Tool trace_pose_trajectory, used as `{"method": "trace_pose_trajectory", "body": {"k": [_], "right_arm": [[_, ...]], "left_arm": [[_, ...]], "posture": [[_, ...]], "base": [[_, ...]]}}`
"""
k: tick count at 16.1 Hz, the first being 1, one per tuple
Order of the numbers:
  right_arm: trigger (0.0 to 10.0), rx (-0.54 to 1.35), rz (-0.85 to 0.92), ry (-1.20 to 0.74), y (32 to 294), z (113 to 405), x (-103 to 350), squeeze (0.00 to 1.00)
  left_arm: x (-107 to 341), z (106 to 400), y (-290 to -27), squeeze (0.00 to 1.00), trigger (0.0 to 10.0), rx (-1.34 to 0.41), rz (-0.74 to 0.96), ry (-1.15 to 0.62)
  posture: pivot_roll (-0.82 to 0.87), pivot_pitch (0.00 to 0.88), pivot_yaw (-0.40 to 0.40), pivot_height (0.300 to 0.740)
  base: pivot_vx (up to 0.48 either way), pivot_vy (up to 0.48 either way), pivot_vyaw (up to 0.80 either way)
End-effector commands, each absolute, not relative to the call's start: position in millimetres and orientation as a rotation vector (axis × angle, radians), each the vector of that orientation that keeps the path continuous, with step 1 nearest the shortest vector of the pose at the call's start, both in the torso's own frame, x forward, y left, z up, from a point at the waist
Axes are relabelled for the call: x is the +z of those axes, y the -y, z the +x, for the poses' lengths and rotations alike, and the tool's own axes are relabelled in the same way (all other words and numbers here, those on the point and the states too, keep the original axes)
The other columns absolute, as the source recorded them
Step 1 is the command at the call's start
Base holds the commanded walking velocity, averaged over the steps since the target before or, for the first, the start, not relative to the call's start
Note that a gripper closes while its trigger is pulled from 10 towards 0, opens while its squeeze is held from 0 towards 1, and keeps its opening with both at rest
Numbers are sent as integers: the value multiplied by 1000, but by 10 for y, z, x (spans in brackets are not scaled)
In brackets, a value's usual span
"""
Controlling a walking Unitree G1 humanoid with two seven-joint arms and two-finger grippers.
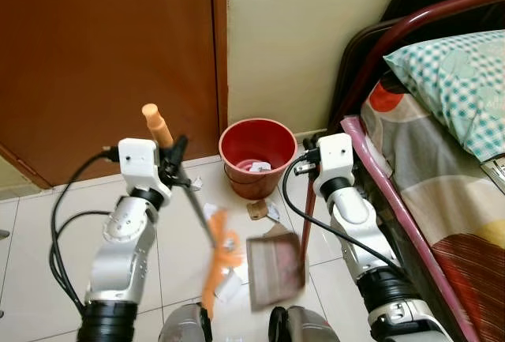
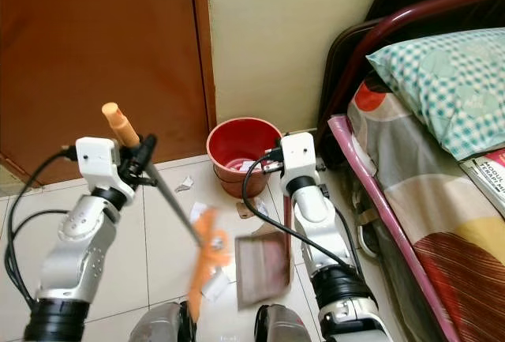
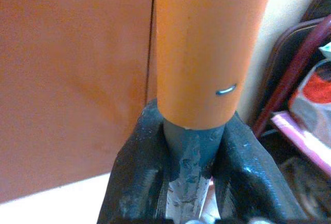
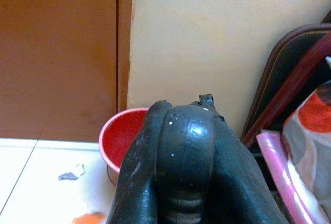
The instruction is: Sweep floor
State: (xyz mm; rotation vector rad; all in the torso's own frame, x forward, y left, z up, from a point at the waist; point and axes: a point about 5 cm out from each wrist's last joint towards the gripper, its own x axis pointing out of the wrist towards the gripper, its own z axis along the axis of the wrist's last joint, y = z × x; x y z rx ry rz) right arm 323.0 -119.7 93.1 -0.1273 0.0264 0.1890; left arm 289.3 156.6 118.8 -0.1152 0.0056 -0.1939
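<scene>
Left gripper (image 1: 175, 160) is clamped on the broom (image 1: 207, 235), fingers (image 3: 137, 182) closed around the dark shaft just below the orange grip (image 3: 207, 48); the grip end sticks up past the gripper toward the brown door (image 1: 102, 58). The shaft slopes down from the gripper to the orange broom head, which is blurred and low over the white tiled floor (image 1: 31, 247), between the two arms. Right gripper (image 1: 309, 156) is closed on the dark handle of the dustpan (image 1: 274, 269); in the right wrist view its fingers (image 4: 186, 151) wrap a rounded black handle end. The handle drops almost straight down to the brown pan, which is tilted and sits just beside the broom head on its right. Scraps of paper litter (image 1: 260, 210) lie on the floor between the pan and a red bucket (image 1: 257, 156); more scraps show near the broom head. The bucket stands by the cream wall (image 1: 284, 34), next to the door frame, with some litter already inside. A bed (image 1: 442, 200) with a dark red frame, patterned sheet and a checked pillow (image 1: 458, 81) runs along the right side, close to the right arm.
</scene>
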Motion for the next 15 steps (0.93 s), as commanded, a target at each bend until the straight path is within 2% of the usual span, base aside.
{"method": "trace_pose_trajectory", "body": {"k": [1, 3, 7, 11, 15], "right_arm": [[10000, 195, -134, -53, 1167, 3198, 865, 0], [10000, 198, -134, -61, 1153, 3191, 843, 0], [10000, 192, -136, -72, 1151, 3218, 832, 0], [10000, 190, -138, -82, 1143, 3221, 811, 0], [10000, 186, -134, -88, 1155, 3229, 798, 0]], "left_arm": [[1193, 2876, -1489, 0, 10000, -202, -205, -26], [1251, 2919, -1499, 0, 10000, -146, -263, -4], [1296, 3018, -1751, 0, 10000, 33, -380, -12], [1320, 3065, -1909, 0, 10000, 111, -414, -11], [1314, 3106, -2016, 0, 10000, 220, -560, -29]], "posture": [[1, 129, -42, 740], [2, 129, -41, 740], [0, 127, -42, 740], [4, 125, -43, 740], [4, 121, -46, 740]], "base": [[0, 0, 0], [0, 0, 0], [0, 0, 0], [0, 0, 0], [0, 0, 0]]}}
